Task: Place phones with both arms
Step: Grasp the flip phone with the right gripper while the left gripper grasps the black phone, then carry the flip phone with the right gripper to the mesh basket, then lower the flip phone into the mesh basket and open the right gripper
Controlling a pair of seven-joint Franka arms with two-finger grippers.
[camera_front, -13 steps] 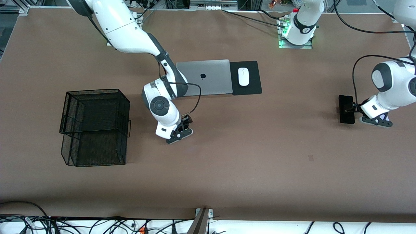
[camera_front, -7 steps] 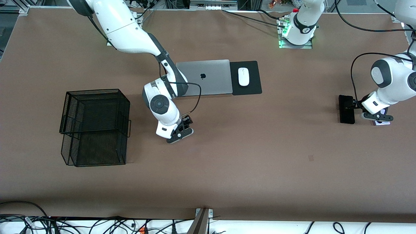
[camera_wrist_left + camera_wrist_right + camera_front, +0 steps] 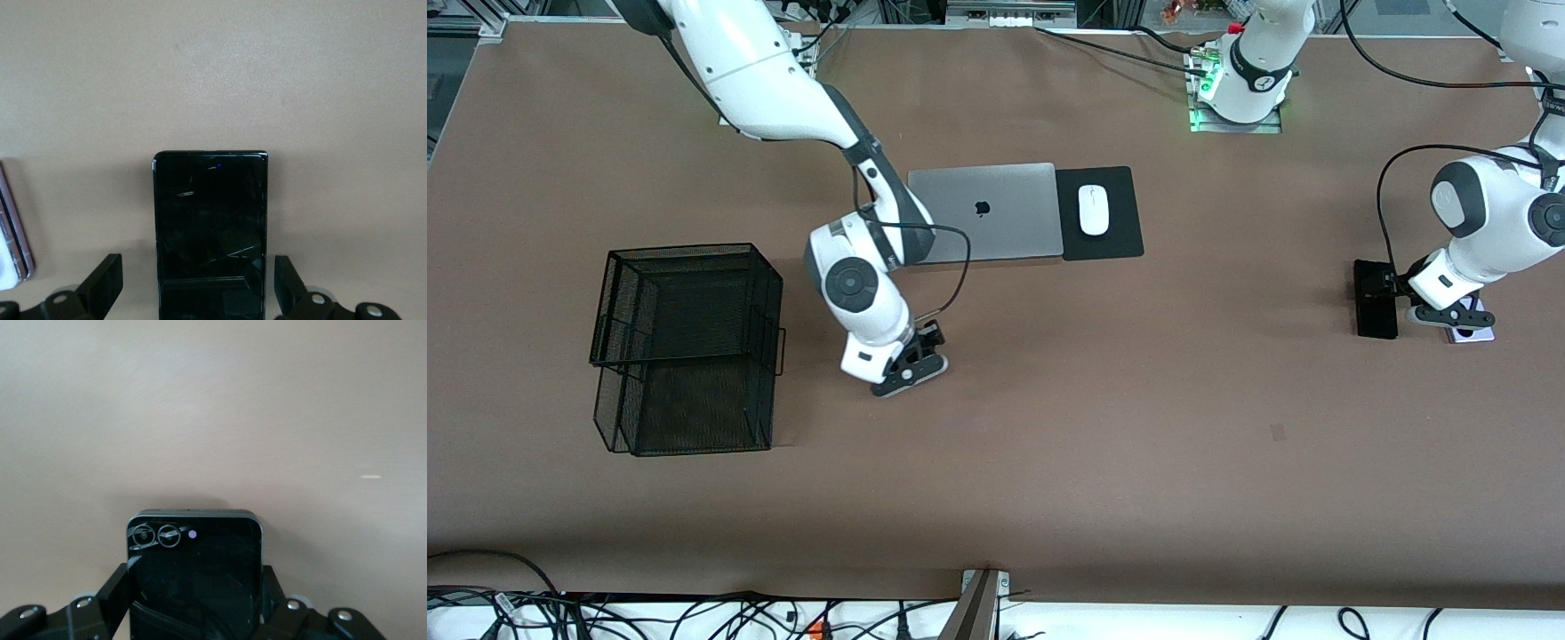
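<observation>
Since a second ago, the right gripper (image 3: pixel 914 364) has pinched shut on the small squarish black phone (image 3: pixel 195 573) beside the black wire-mesh basket (image 3: pixel 685 347), while the left gripper (image 3: pixel 1449 313) has shifted toward the long slim black slab phone (image 3: pixel 1375 299), jaws spread wide around it. The small lavender-white phone (image 3: pixel 1472 332) lies just beside that gripper.

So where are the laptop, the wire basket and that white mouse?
laptop (image 3: pixel 996 200): front view, on its closed grey lid beside the logo.
wire basket (image 3: pixel 685 347): front view, on its black mesh wall.
white mouse (image 3: pixel 1093 210): front view, on the middle of its top.
</observation>
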